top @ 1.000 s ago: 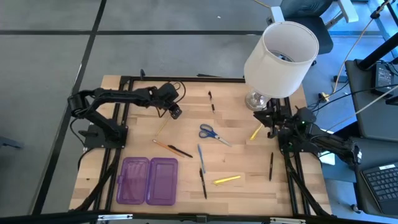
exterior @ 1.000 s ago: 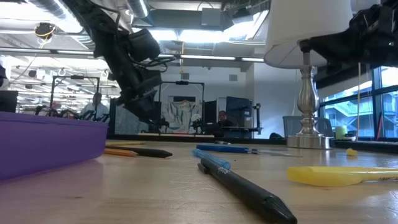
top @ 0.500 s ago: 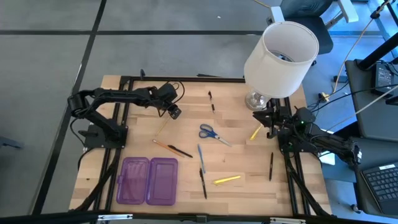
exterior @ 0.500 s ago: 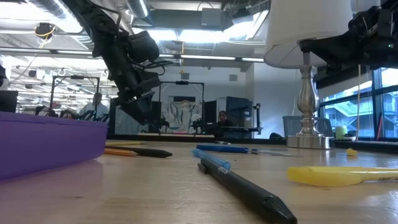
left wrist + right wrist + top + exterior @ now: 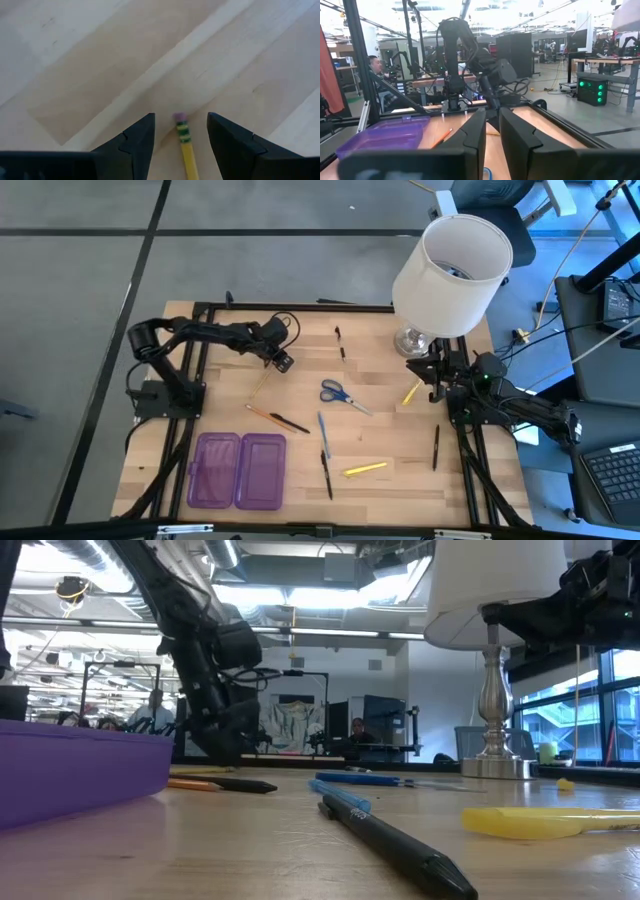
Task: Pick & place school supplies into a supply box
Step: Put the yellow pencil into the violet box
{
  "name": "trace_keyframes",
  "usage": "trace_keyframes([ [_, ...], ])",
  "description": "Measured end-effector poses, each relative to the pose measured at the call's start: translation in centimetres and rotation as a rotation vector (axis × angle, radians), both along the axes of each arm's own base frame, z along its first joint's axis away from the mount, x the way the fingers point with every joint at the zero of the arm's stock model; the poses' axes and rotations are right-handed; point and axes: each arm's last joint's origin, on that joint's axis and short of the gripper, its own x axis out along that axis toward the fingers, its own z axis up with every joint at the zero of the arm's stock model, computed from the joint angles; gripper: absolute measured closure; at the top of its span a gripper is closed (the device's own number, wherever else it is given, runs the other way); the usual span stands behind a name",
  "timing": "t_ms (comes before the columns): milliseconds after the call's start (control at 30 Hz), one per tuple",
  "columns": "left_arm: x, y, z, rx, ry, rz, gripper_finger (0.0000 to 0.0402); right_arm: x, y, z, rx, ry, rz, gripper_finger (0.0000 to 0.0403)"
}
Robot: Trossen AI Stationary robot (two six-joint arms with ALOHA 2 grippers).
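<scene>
1. I've got the left hand [image 5: 283, 363] down low over the wood-coloured pencil [image 5: 260, 384] at the far left of the counter [image 5: 390, 442], so the step in hand is the pick-up approach; nothing is lifted yet.
2. In the left wrist view the pencil's eraser end [image 5: 180, 119] sits right between my two spread fingers [image 5: 141, 140], with clear gaps either side. The hand is released, holding nothing.
3. Next move, as I judge it: settle the last bit down and squeeze evenly. The pencil is thin and lies flat on the wood, so the fingertips need to reach almost to the counter or they'll close above it. I'm only over the tip, so pushing further along the shaft first would likely give a safer hold.
4. Left arm pose: stretched out from its base across the counter's far left, wrist pitched down, as the low view shows too.
5. The supply box [image 5: 239, 470] lies open on the near left, well apart from this pencil, and looks empty from above.
6. Scissors [image 5: 340, 394], pens and the yellow marker [image 5: 364, 469] are all out on the counter.
7. The right hand [image 5: 432, 375] waits by the lamp [image 5: 452, 262], fingers [image 5: 475, 140] nearly together, gripping nothing.
</scene>
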Motion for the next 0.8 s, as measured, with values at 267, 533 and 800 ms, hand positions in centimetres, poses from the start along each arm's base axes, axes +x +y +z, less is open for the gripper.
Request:
trace_keyframes([
  [267,0.13,0.08,-0.47,-0.004,0.013,0.003,0.023,0.0,0.0,-0.01,-0.001,0.001,-0.001,0.0343],
  [533,0.05,0.01,-0.57,0.011,0.038,0.011,0.0275,0.0,0.0,-0.01,-0.007,0.002,-0.002,0.0343],
  [800,-0.11,-0.09,-0.68,-0.002,0.058,-0.018,0.034,0.0,0.0,-0.01,-0.025,0.004,-0.006,0.0343],
])
